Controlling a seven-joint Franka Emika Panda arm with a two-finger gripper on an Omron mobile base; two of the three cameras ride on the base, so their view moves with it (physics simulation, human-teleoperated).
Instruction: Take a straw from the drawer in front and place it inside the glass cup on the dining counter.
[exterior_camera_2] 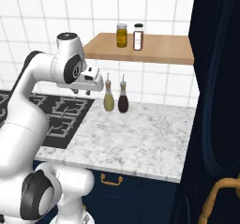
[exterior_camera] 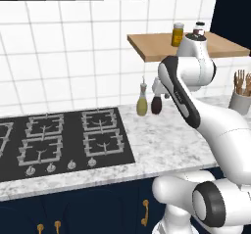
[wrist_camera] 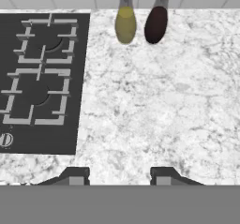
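Fingertips [wrist_camera: 77,175] of the gripper [wrist_camera: 120,176] stand apart at the near edge of the hand view, with nothing between them; the jaws are released and hold no object. In the right base view the gripper [exterior_camera_2: 92,83] hangs above the marbled counter [exterior_camera_2: 140,138], level with the two bottles. Directly under it lies bare white-and-grey stone. To its left sits the black stove [wrist_camera: 37,78], its grey burner grates running away from the hand. Farther ahead of the tips, against the white tiled wall [exterior_camera: 73,57], stand a yellowish bottle [wrist_camera: 125,24] and a dark brown bottle [wrist_camera: 156,24], just beside each other. Above them a wooden shelf [exterior_camera_2: 150,52] carries an amber jar [exterior_camera_2: 122,34] and a small shaker [exterior_camera_2: 138,36]. Off to the gripper's right, near the wall, a grey holder of wooden utensils [exterior_camera: 241,93] rests on the counter. Below the counter edge, navy cabinet fronts with gold handles [exterior_camera_2: 111,180] face the robot. Where the straw, drawer and glass cup lie relative to the gripper I cannot tell.
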